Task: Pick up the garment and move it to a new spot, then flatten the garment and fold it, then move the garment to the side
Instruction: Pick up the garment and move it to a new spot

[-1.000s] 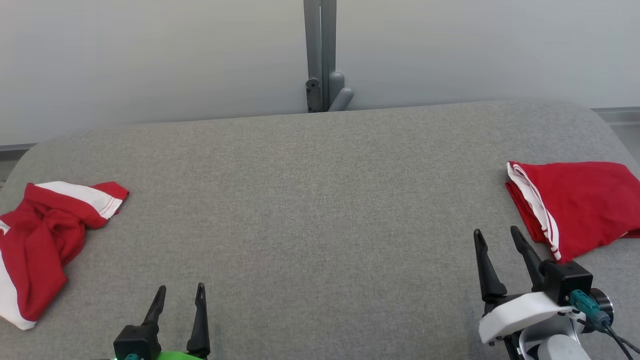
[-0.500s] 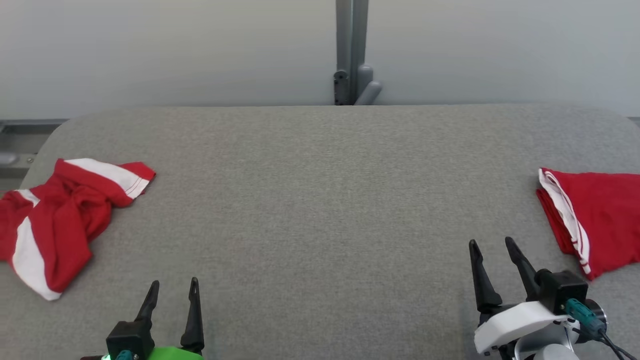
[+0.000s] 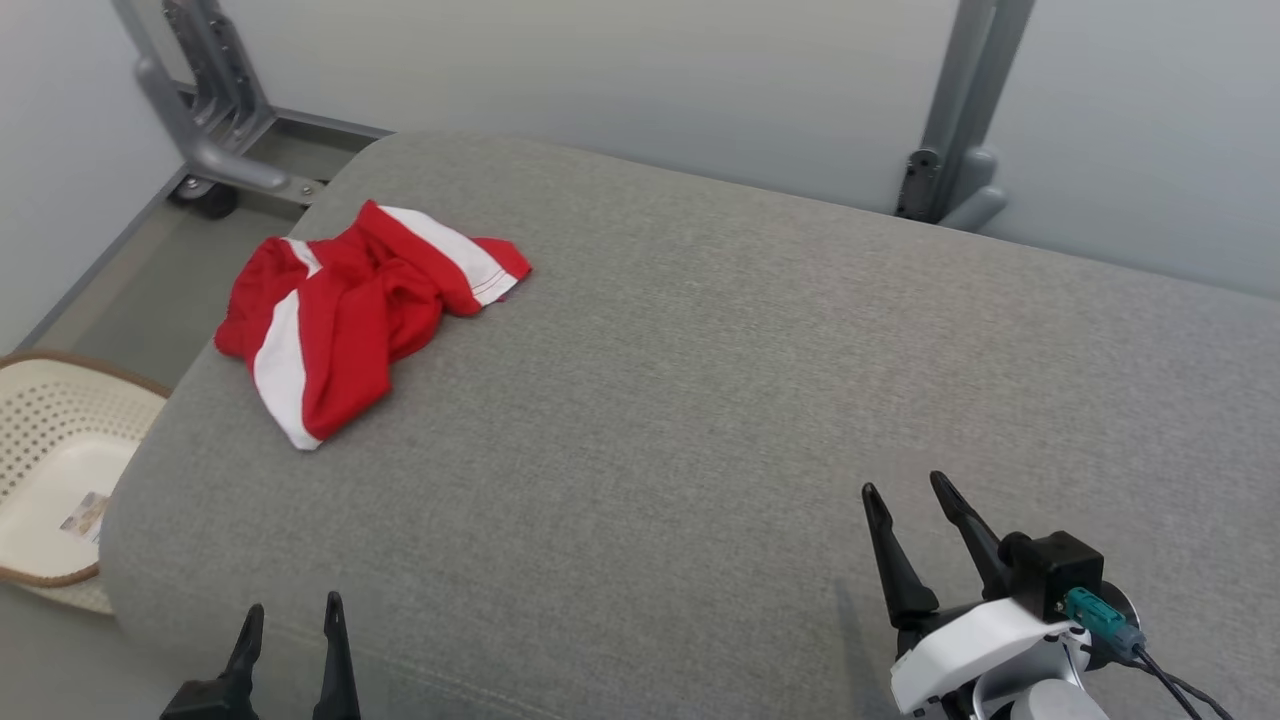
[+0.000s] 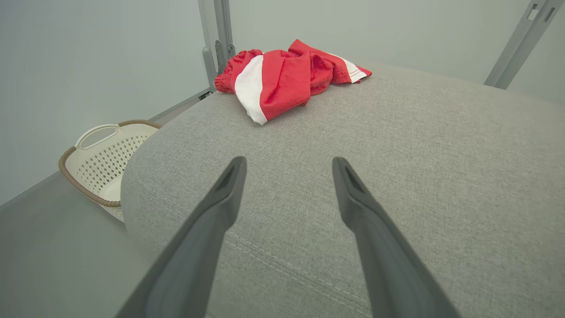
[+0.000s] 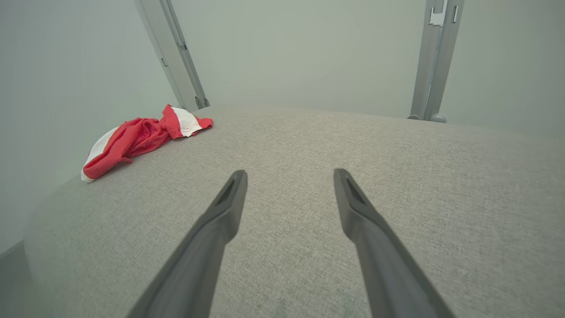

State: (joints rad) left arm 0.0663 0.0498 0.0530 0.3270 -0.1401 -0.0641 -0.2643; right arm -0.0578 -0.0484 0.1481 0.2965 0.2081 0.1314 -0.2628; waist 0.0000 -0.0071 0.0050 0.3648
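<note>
Crumpled garment (image 3: 345,305) on grey padded table (image 3: 700,400), basket (image 3: 50,470) on floor

Wide bare grey fabric tabletop (image 3: 700,400) straight ahead of the right gripper (image 3: 905,485) and the left gripper (image 3: 293,605), crumpled red-and-white cloth garment (image 3: 350,300) lying well ahead-left, cream perforated plastic basket (image 3: 50,450) sitting low, left of the left gripper.

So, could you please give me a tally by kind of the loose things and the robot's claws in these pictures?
garment, red and white: 1
basket, cream: 1
claws, the left claw and the right claw, both open: 2
Total: 4
</note>
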